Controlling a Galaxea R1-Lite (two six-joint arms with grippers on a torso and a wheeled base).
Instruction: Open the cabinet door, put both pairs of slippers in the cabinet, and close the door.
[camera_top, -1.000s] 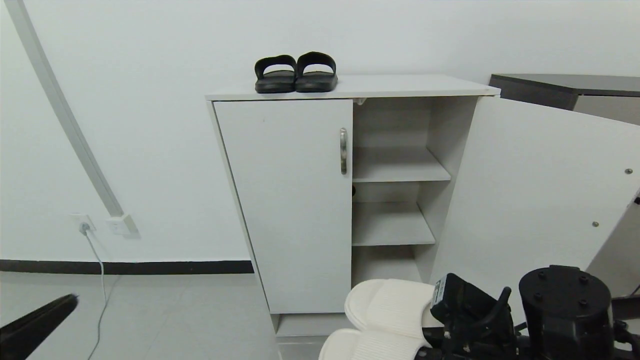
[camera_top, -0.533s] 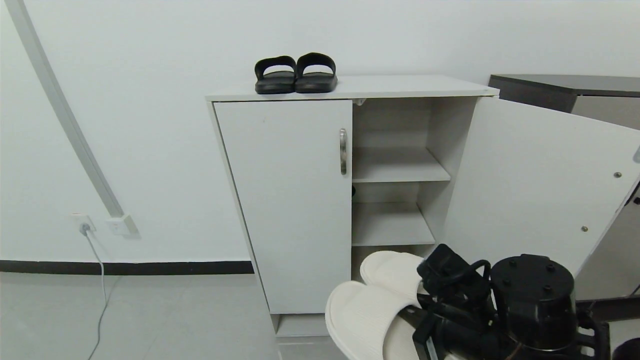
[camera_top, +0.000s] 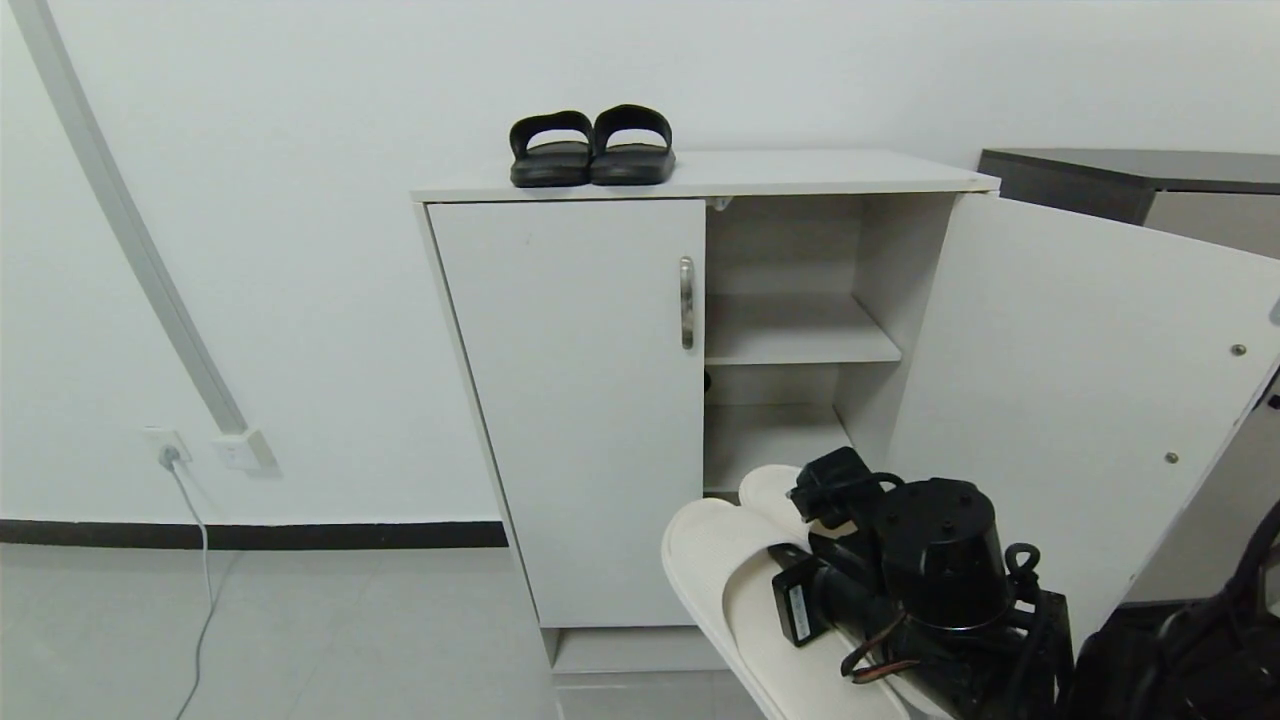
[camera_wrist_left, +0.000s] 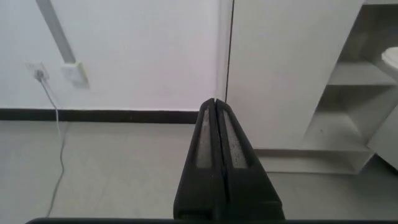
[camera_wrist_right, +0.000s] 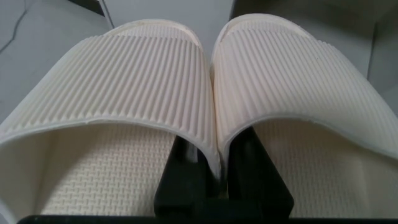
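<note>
— White slippers: where are they?
— In the right claw. One finger sits inside each slipper, with the two inner strap walls pinched between them. The pair is side by side and touching, ribbed straps up.
— Position against the cabinet?
— In front of its open right half, toe ends toward the opening, about level with the lower shelf. Can't tell whether the toes have crossed the front edge.
— Doors?
— Right door is swung wide open, just beside the arm. Left door is shut, with a metal handle upright at its inner edge.
— Inside?
— Upper shelf and the lower one show in the open half.
— Black slippers?
— On the cabinet top, above the shut door, side by side and touching. Well apart from the white pair.
— Left claw?
— Fingers pressed together, nothing between them. It hangs above the floor, facing the wall and the cabinet's shut side, well apart from both pairs.
— Anything else?
— Wall socket left of the cabinet, with a cable dropping to the floor. Dark unit behind the open door.
</note>
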